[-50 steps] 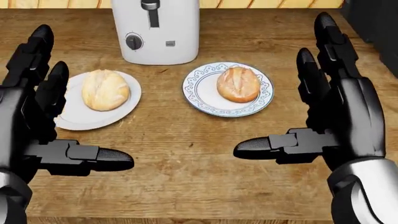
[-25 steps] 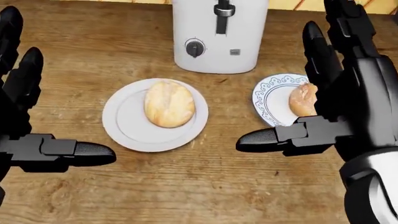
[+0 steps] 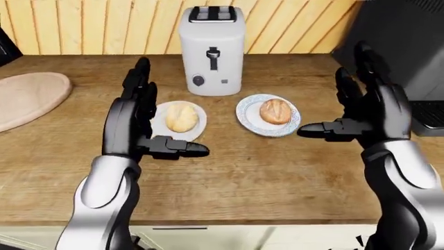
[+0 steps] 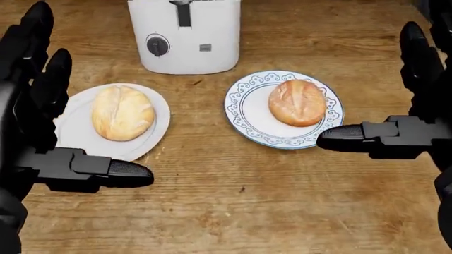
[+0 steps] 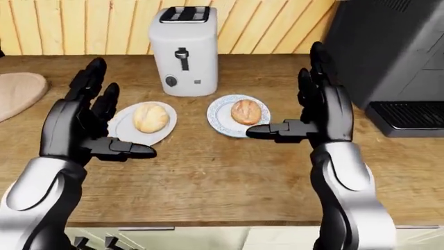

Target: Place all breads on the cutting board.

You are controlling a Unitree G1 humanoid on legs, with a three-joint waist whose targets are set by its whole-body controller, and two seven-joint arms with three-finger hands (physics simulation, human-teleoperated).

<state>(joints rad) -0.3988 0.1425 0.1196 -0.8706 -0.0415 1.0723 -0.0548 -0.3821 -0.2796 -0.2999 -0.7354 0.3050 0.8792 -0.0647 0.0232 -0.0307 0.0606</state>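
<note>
Here, in the left-eye view, a board is lying at the desk's far left, well apart from both breads. In the head view, a pale roll and a brown roll are sitting on separate plates below the toaster. In the right-eye view, the left hand and right hand are hovering wide, holding nothing.

Both arms reach forward with palms facing each other. The left hand is spread wide, fingers pointing up and thumb jutting rightward (nothing held); the right hand mirrors it, thumb aimed left, equally empty.
</note>
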